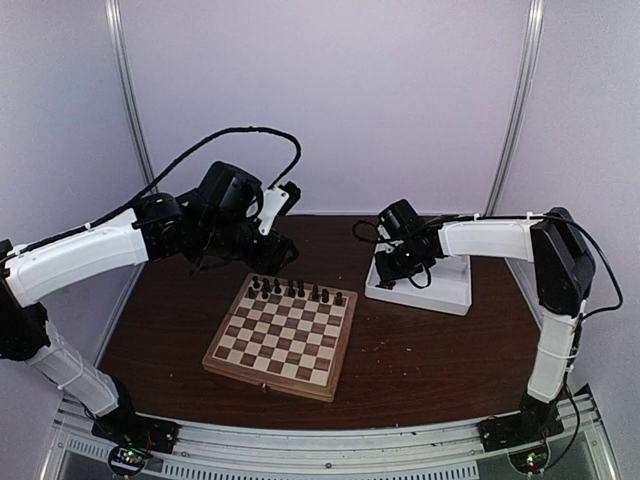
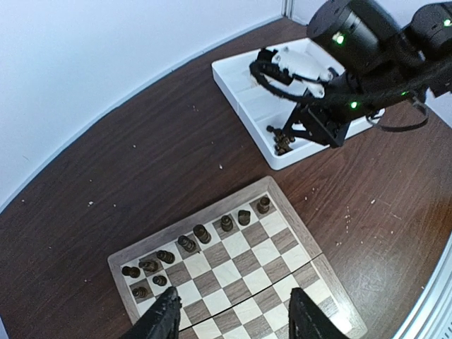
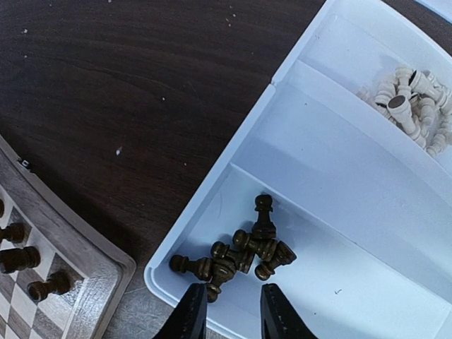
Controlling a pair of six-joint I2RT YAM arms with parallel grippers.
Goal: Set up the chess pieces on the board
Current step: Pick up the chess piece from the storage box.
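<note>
Top view: the board (image 1: pixel 281 337) lies mid-table, with dark pieces (image 1: pixel 296 291) on its far row; the grips are unreadable here. Left wrist: the left gripper (image 2: pixel 233 307) has fingers apart, empty, over the board. Right wrist: the right gripper (image 3: pixel 232 300) is slightly apart, empty, above the tray (image 3: pixel 339 176) pieces.

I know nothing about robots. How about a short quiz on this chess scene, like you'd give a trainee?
1. Fill in: the pieces standing on the board are all ____ in colour.
2. The right gripper hangs over: A) the board B) the dark heap in the tray C) bare table.
3. True or false: the pale heap shares a compartment with the dark heap.
Key: 1 dark; 2 B; 3 false, an empty compartment separates the pale heap from the dark heap.
</note>
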